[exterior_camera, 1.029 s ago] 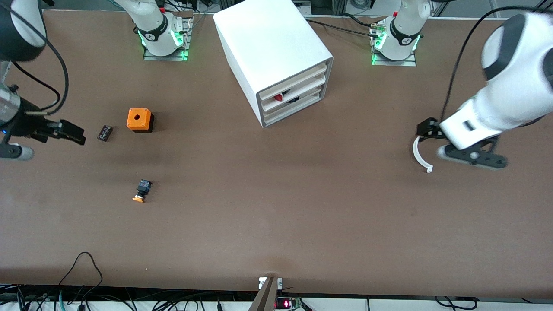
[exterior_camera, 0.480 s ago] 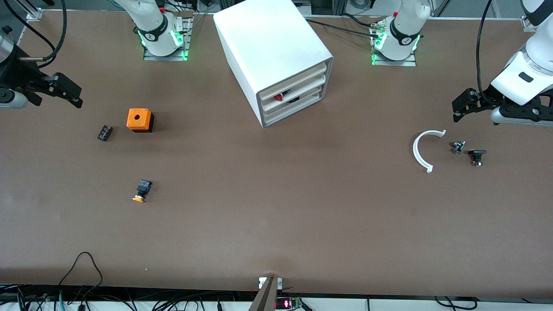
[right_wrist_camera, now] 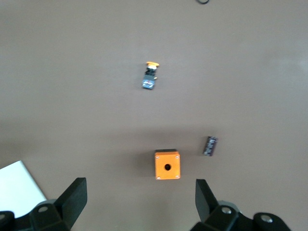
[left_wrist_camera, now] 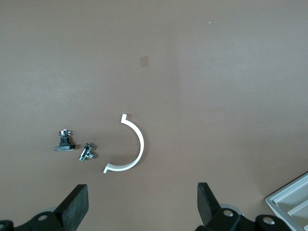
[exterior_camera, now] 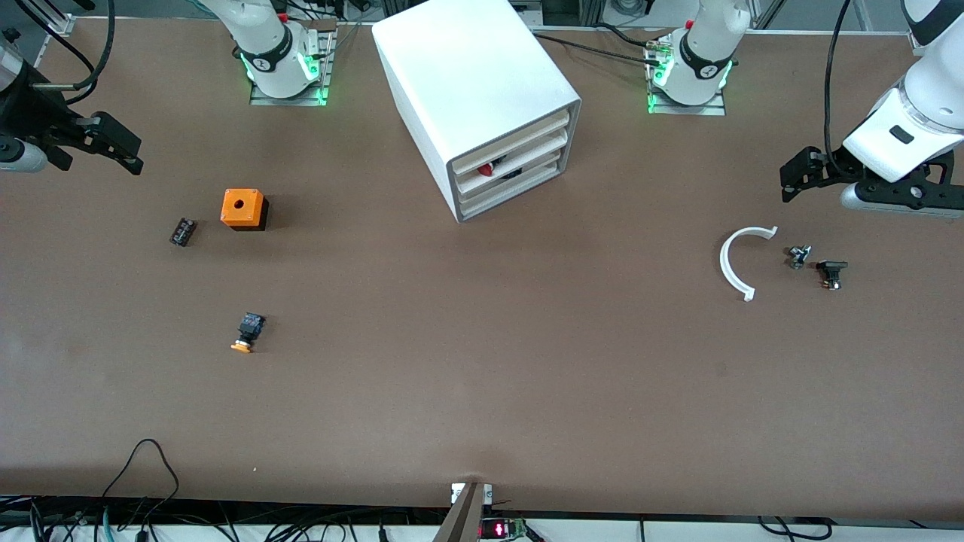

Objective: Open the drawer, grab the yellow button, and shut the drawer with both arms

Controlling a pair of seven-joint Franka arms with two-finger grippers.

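Observation:
The button, with an orange cap on a black-and-blue body, lies on its side on the table toward the right arm's end. It also shows in the right wrist view. The white drawer cabinet stands mid-table near the bases, and a red-tipped piece shows in a gap at a middle drawer. My right gripper hangs open and empty over the table's right-arm end. My left gripper hangs open and empty over the left-arm end.
An orange cube with a hole and a small black piece lie between the button and the bases. A white arc and two small metal parts lie under the left gripper's area.
Both arms have swung up and back toward the bases. The left gripper has left the white arc and uncovered the two small parts. Nothing on the table moved.

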